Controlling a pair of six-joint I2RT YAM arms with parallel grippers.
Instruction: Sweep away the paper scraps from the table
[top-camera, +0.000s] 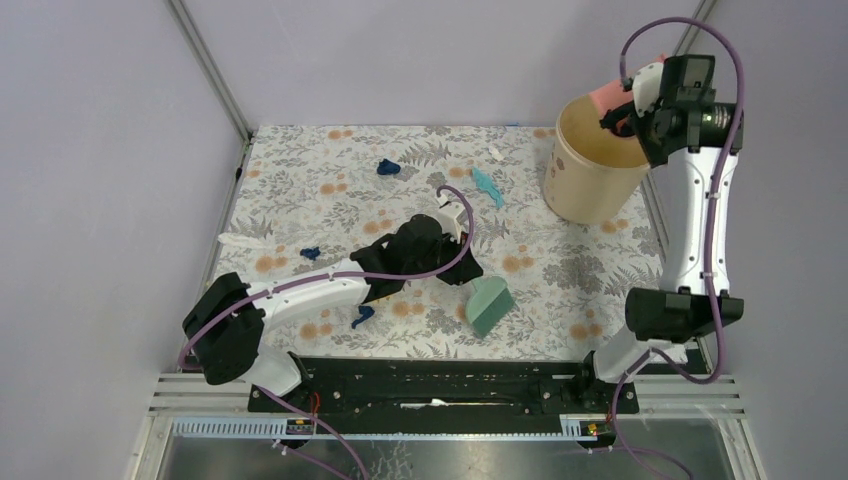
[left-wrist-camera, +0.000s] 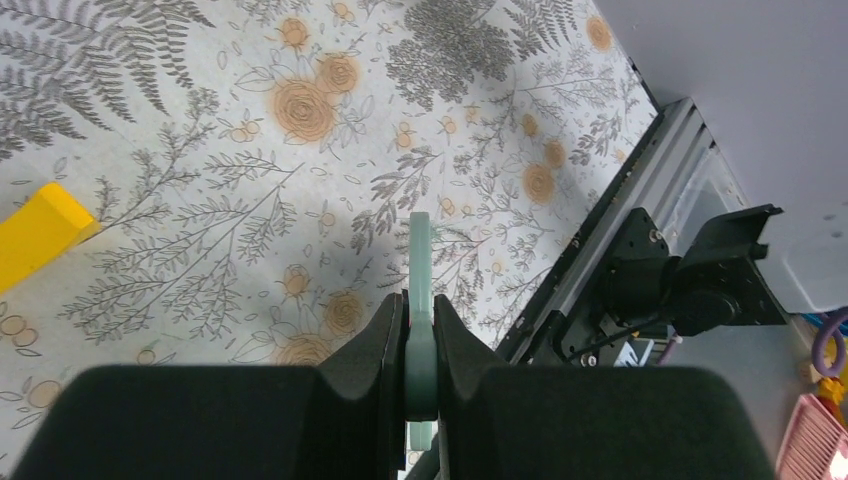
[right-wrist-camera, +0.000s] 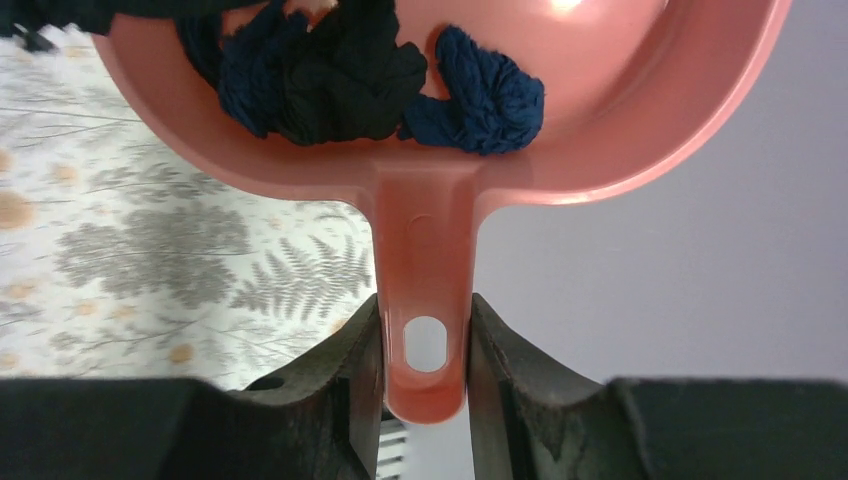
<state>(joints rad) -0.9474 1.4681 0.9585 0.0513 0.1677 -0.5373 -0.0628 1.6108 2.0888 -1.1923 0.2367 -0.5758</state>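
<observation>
Brush (top-camera: 489, 305), teal, lies nearest at 5 o'clock from the centre of the table (top-camera: 580, 290). I can't tell if the head touches the cloth. The left gripper (left-wrist-camera: 420, 303) is clenched on its thin handle. A yellow block (left-wrist-camera: 40, 235) sits near it in the left wrist view.

The paper scraps (top-camera: 362, 317) are on the cloth:
- navy wads at 7, 9 and 11 o'clock
- a white strip at the 9 o'clock edge
- a teal strip at 1 o'clock

Far back at 2 o'clock, the right gripper (right-wrist-camera: 424, 305) is clamped on the handle of the pink dustpan (right-wrist-camera: 600, 120), raised at the rim of the beige bin (top-camera: 590, 185). Navy and black wads lie in the pan.
</observation>
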